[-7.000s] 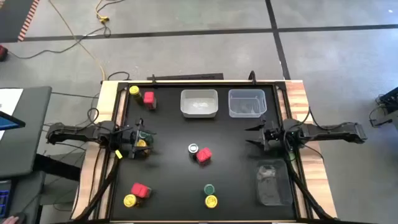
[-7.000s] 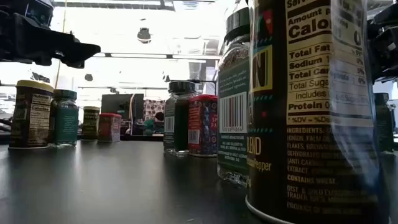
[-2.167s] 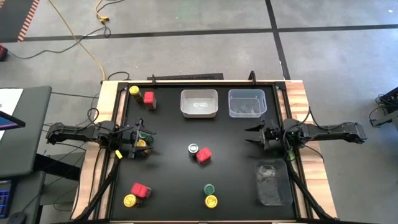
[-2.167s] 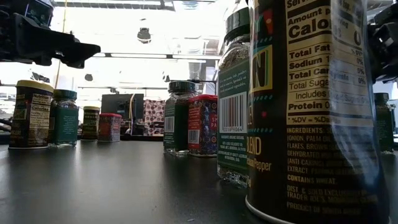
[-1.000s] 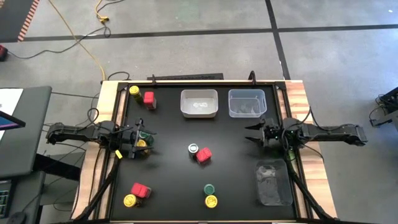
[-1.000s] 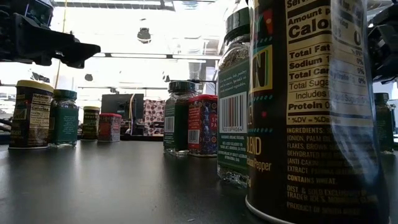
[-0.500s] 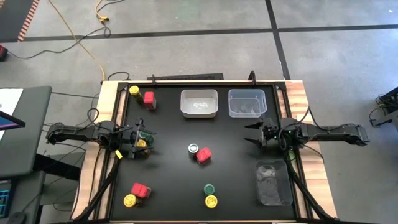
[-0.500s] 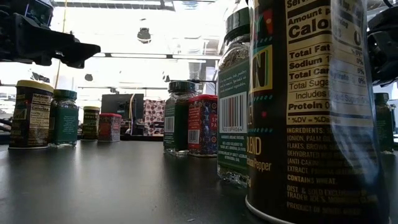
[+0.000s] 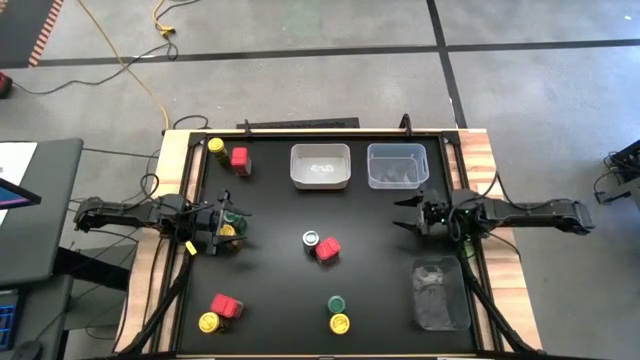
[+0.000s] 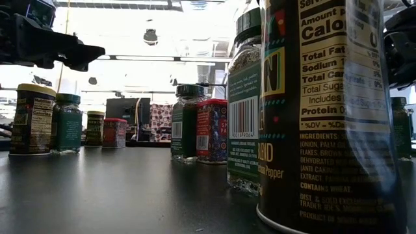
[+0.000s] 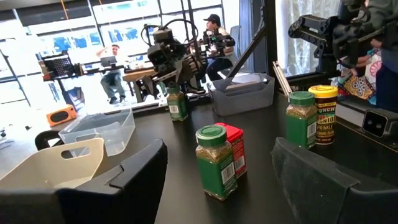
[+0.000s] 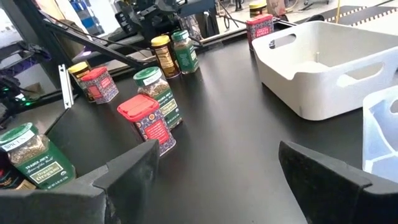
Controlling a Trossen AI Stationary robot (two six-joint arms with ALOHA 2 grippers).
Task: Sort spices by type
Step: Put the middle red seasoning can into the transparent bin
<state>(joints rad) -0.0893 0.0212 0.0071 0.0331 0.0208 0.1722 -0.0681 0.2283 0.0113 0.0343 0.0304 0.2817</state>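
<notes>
1. Readable on the big jar (image 10: pixel 325 110) closest in the low view: "Calo…", "Total Fat", "Sodium", "Protein 0", "INGREDIENTS", "Pepper".
2. Barcode on the green-lidded jar (image 10: pixel 246 97) beside it.
3. "SPICES" and "TRADER JOE'S" on a green-labelled jar (image 12: pixel 31 158) in the right wrist view.
4. Other labels too small to read.
5. Spices spread in pairs over the black table (image 9: pixel 270 270): yellow jar (image 9: pixel 215 146) and red box (image 9: pixel 239 157) at the far left corner; green-lidded jar (image 9: pixel 311 239) touching a red box (image 9: pixel 328 249) in the middle; red box (image 9: pixel 226 305) and yellow jar (image 9: pixel 208 322) near left; green jar (image 9: pixel 337 303) and yellow jar (image 9: pixel 340 323) near the front.
6. White bin (image 9: pixel 320 166) and clear bin (image 9: pixel 397 165) at the far edge, another clear bin (image 9: pixel 438 293) on the right.
7. Left gripper (image 9: pixel 226 228) over a green and yellow jar pair (image 9: pixel 230 222) at the left side, fingers apart, hold not clear.
8. Right gripper (image 9: pixel 404 213) at the right side below the clear bin, fingers wide apart, holding nothing.
9. Compared with a second ago: right gripper now a bit farther up the table and spread wider; left gripper and spices unchanged.
</notes>
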